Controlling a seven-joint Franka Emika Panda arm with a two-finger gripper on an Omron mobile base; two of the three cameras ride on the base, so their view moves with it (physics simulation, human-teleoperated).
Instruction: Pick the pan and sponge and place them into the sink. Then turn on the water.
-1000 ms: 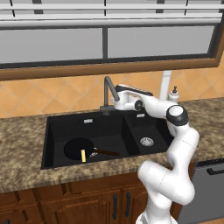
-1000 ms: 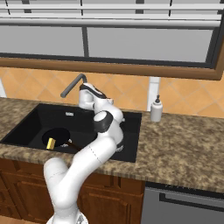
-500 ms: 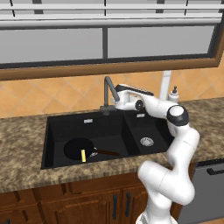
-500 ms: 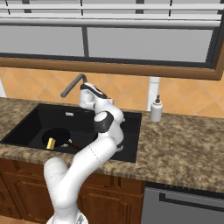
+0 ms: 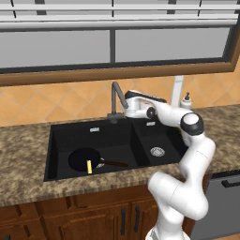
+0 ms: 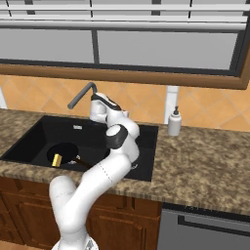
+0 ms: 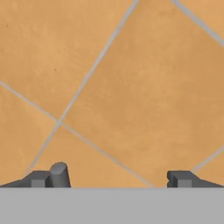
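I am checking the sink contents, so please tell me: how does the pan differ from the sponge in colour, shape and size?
The pan is black and round with a thin brown handle; the sponge shows as a narrow yellow strip. The pan is much larger than the sponge. The pan lies flat on the basin floor, while the sponge rests on the pan. Both are in the wide basin of the sink.

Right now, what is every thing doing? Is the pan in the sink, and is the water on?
pan: lying flat in the wide basin, handle pointing right.
sponge: in the basin, resting on the pan's edge.
sink: holds pan and sponge; no water seen.
faucet: no water seen coming out.
gripper: open, holding nothing, up by the faucet, facing the tiled wall.
soap bottle: standing upright on the counter.
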